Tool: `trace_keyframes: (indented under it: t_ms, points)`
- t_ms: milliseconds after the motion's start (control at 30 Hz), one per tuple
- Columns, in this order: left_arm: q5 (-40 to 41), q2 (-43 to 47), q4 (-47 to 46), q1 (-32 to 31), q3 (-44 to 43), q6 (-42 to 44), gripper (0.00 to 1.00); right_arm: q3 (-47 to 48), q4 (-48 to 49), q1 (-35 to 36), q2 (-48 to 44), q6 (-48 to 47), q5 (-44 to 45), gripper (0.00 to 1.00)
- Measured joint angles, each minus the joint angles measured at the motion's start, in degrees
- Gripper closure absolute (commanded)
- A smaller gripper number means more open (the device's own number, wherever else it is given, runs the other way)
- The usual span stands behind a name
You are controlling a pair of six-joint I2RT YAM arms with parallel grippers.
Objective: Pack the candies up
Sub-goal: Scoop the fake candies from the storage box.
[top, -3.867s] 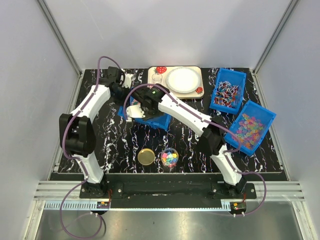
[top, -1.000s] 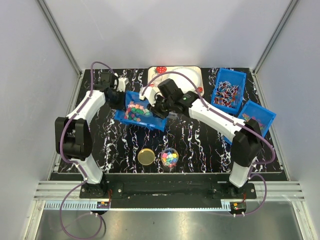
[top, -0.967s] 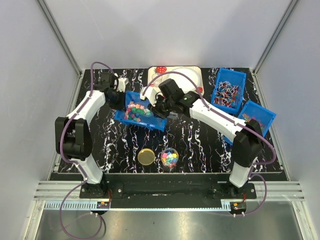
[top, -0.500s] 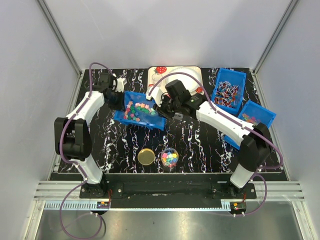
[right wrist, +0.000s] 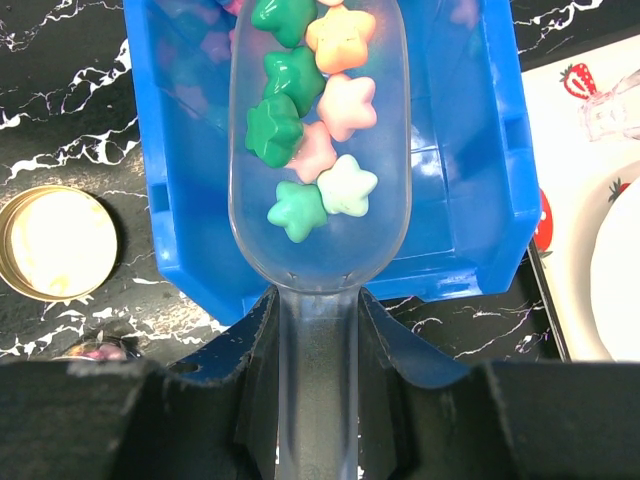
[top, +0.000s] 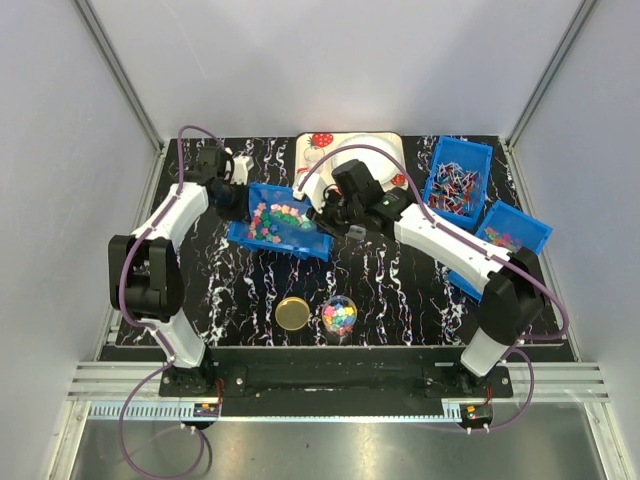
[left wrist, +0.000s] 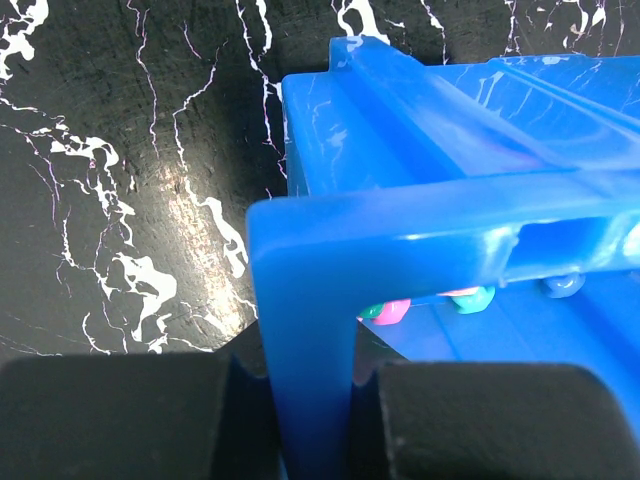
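Observation:
The candies (top: 273, 219) are small bright sweets lying in a blue bin (top: 283, 246) left of the table's centre. My left gripper (top: 236, 200) is shut on that bin's left wall (left wrist: 305, 290), and a few candies (left wrist: 392, 312) show under the rim. My right gripper (right wrist: 318, 400) is shut on the handle of a clear scoop (right wrist: 300, 265). The scoop holds several star-shaped candies (right wrist: 310, 130), green, pink and orange, over the bin's right end (right wrist: 470, 150). A small clear jar (top: 340, 316) with mixed candies stands near the front edge.
A gold lid (top: 294, 313) lies beside the jar, and shows again as lid (right wrist: 55, 243). A strawberry-print tray (top: 318, 142) with a white plate sits at the back. Two more blue bins (top: 457, 180) (top: 505, 240) of other sweets stand at the right.
My right gripper has mainly turned, holding the loaded scoop over the bin's right end. The left gripper keeps its hold on the bin wall.

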State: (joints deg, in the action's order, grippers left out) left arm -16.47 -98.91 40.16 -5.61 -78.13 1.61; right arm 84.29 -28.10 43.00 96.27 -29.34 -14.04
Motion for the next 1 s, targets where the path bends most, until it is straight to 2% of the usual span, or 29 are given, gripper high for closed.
trace_keyframes:
  t_ms: [267, 733, 1000]
  points:
    - [-0.5, -0.2, 1.0, 0.0, -1.3, 1.2, 1.0, -0.3, 0.0, 0.0, 0.0, -0.2, 0.5, 1.0]
    - [-5.7, -0.6, 0.0, 0.0, -1.9, 1.8, 1.0, -1.3, 0.5, 0.0, 0.0, -1.7, 5.0, 1.0]
    - [-5.5, -0.7, 0.0, 0.0, -1.2, 1.8, 1.0, -4.9, -0.3, 0.0, -1.6, -3.6, 6.4, 1.0]
